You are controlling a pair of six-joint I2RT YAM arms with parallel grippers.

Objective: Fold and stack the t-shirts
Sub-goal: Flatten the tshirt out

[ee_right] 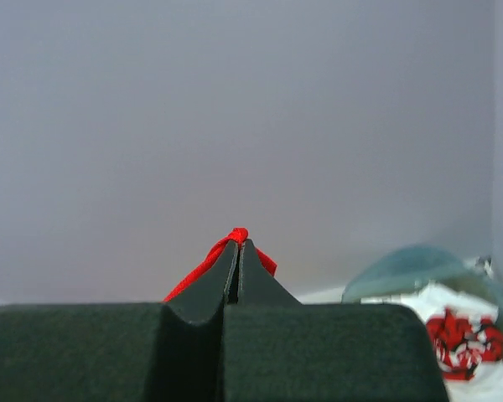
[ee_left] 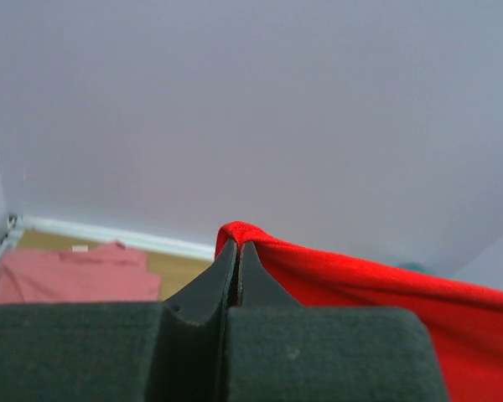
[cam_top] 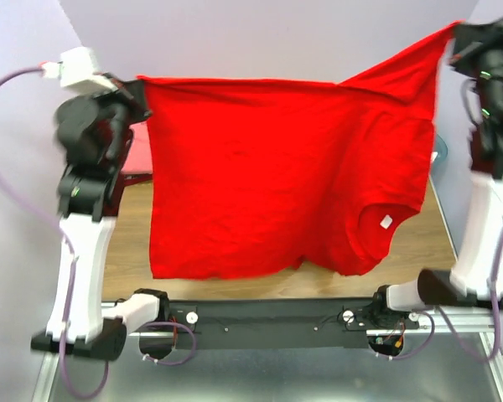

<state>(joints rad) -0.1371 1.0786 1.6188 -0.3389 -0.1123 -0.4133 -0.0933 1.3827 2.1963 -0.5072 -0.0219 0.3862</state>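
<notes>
A bright red t-shirt [cam_top: 277, 176] hangs spread in the air above the table, its small white neck label [cam_top: 386, 222] at the lower right. My left gripper [cam_top: 137, 92] is shut on its upper left corner, with red cloth [ee_left: 318, 268] pinched at the tips [ee_left: 237, 244]. My right gripper [cam_top: 457, 35] is shut on the upper right corner, higher up, with a red fold [ee_right: 235, 237] between its tips [ee_right: 237, 243]. A folded salmon-pink shirt [ee_left: 71, 272] lies on the table at the left [cam_top: 138, 159]. A white shirt with red print [ee_right: 457, 339] lies at the right.
The wooden table [cam_top: 419, 243] shows below and beside the hanging shirt. A translucent teal bin [ee_right: 411, 268] stands at the far right, holding the white shirt. Grey walls close off the back and sides. Both arm bases sit on the black rail [cam_top: 268, 318] at the near edge.
</notes>
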